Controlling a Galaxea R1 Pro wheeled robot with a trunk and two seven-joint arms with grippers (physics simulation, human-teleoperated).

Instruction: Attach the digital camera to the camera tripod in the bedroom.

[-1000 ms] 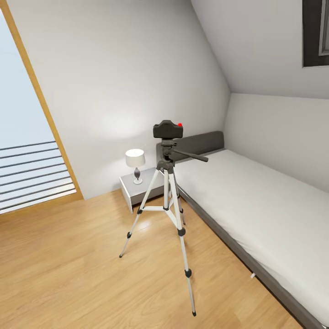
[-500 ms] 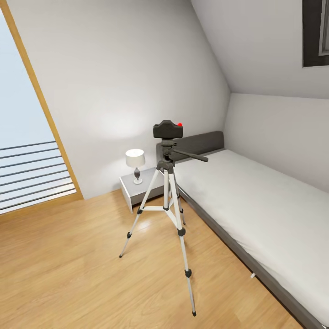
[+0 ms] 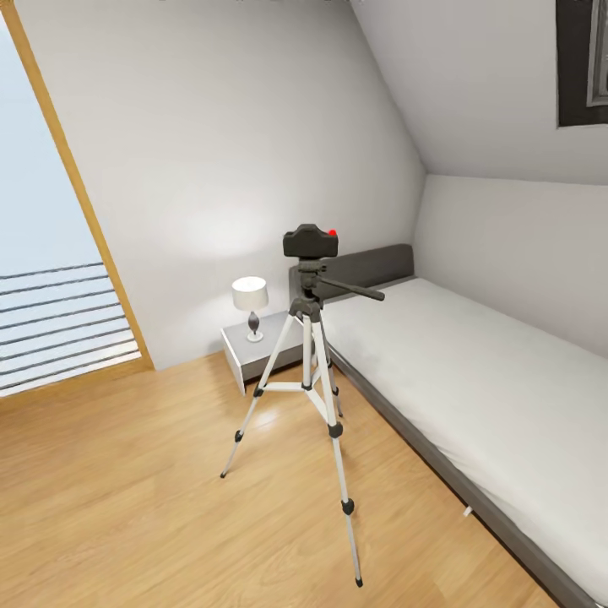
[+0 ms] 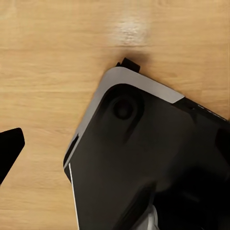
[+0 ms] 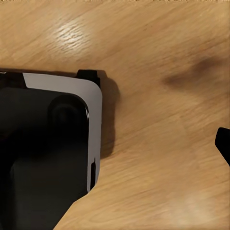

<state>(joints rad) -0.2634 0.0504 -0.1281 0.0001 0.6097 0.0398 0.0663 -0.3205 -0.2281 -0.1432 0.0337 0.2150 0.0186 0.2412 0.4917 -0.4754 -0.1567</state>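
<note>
In the head view the digital camera [image 3: 311, 241] sits upright on top of the camera tripod [image 3: 309, 388], its red button [image 3: 333, 231] at the upper right corner of the black body. The tripod stands on the light wood floor [image 3: 127, 507] with its three silver-white legs spread, and its black pan handle [image 3: 350, 290] sticks out toward the bed [image 3: 473, 380]. The tripod is just beside the bed's grey frame, and behind it a small nightstand [image 3: 257, 349] carries a table lamp [image 3: 251, 306] with a white shade. A tall wood-framed window [image 3: 51, 253] fills the wall to the left, and a dark-framed skylight [image 3: 583, 59] sits in the sloped ceiling.

Both wrist cameras look down at the wood floor and at a corner of the robot's own black and grey base [image 4: 143, 158] [image 5: 48, 153]. In the left wrist view a dark fingertip [image 4: 8, 152] of the left gripper cuts in at the picture's edge, over bare floor; whether that gripper's jaws stand apart or together cannot be told. In the right wrist view a dark fingertip [image 5: 223, 143] of the right gripper likewise pokes in at the edge, and its jaw spacing cannot be told either. Nothing lies between either pair of jaws that can be seen; the camera and tripod are well apart from both, out in the room ahead.
</note>
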